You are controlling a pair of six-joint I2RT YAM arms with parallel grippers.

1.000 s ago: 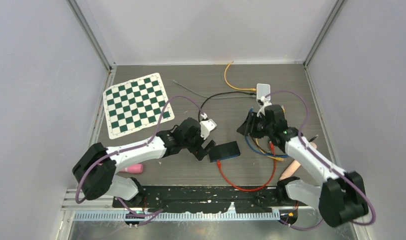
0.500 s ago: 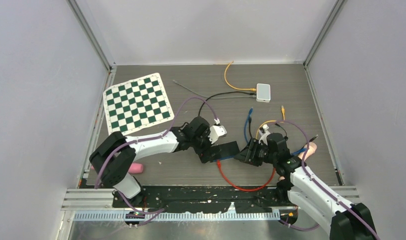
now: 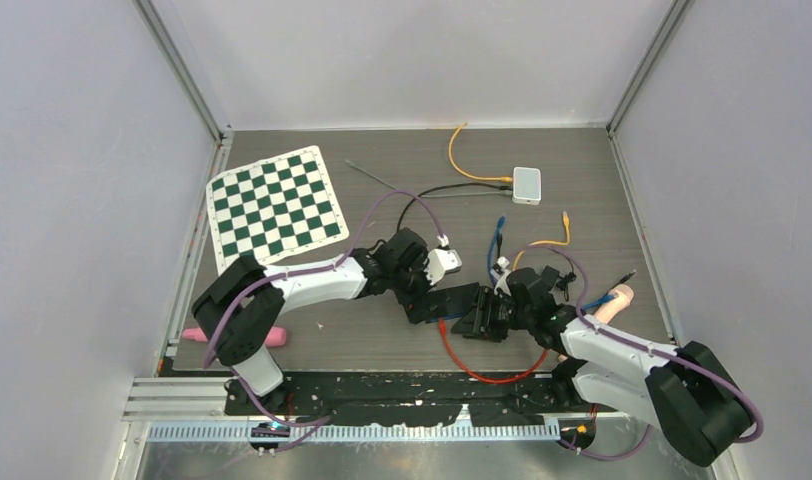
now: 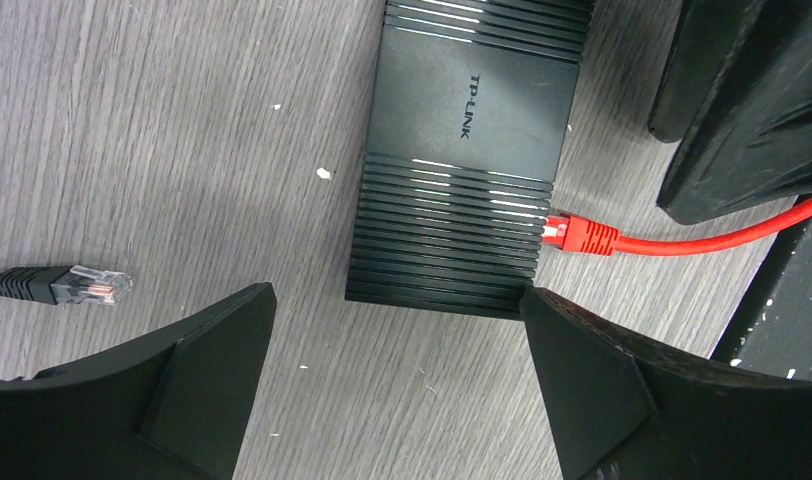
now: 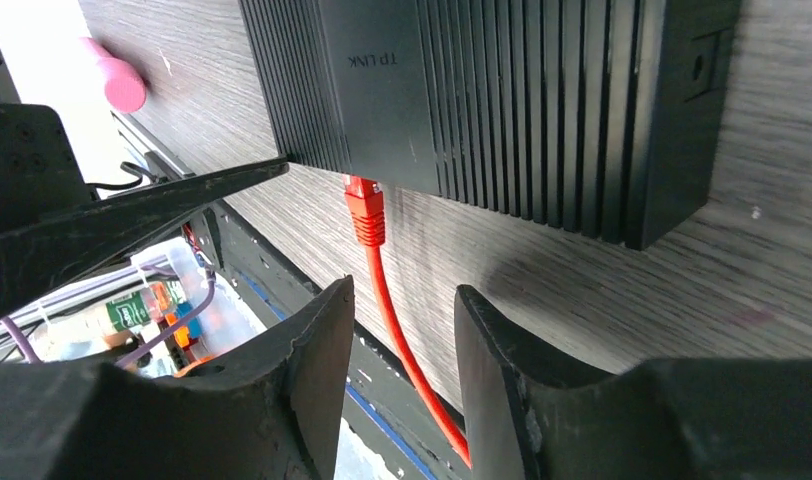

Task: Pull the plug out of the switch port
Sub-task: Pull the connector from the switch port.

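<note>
The black switch lies flat on the table, and a red plug sits in a port on its side. Its red cable loops toward the table's near edge. My left gripper is open wide, its fingertips level with the switch's end and holding nothing. My right gripper hovers just short of the plug. It is open, and the red cable runs through the gap between its fingers without touching them.
A loose black cable's clear plug lies left of the switch. Blue and yellow cables, a white box and an orange cable lie behind. A chessboard mat lies back left and a pink object front left.
My right gripper came forward from the back of the table to the switch's cable side. My left gripper slid right to the switch's end.
</note>
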